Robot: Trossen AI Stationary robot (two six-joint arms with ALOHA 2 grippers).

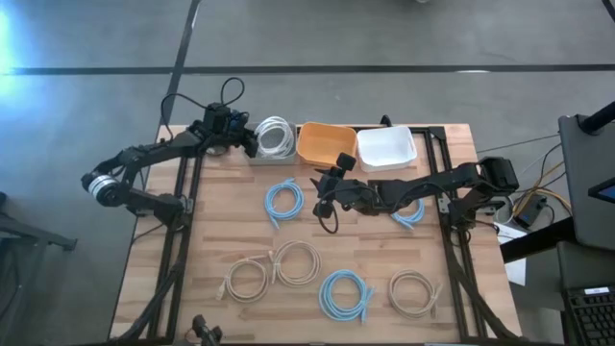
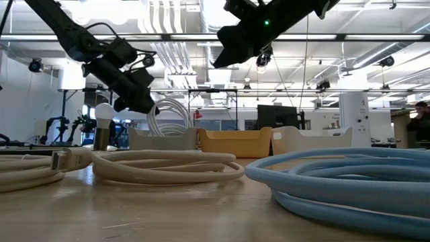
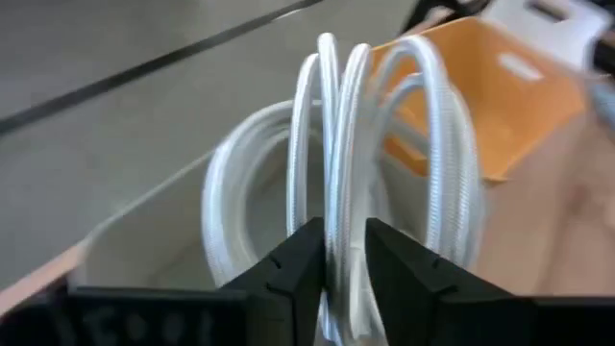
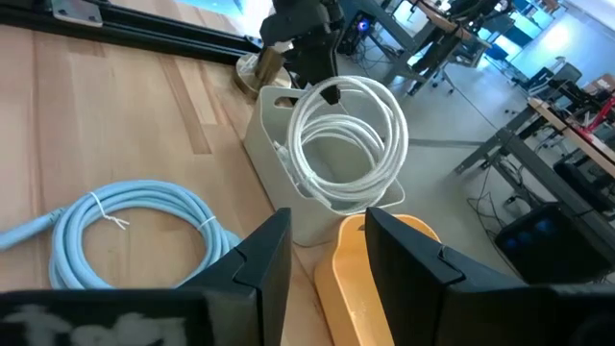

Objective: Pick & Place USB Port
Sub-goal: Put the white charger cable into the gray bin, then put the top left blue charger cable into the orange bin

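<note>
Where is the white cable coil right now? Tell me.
In the high view the white cable coil is at the table's far edge, held by the left gripper over a grey bin, beside the orange bin.

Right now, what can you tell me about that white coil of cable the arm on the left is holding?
The white cable coil is a bundle of several glossy, braided-looking loops. The left gripper pinches a few strands between its dark fingers, holding the coil upright, partly down inside a pale grey bin at the table's far edge, beside the orange bin. Its lower loops sit within the bin's walls; whether they touch the bottom cannot be seen.
</note>
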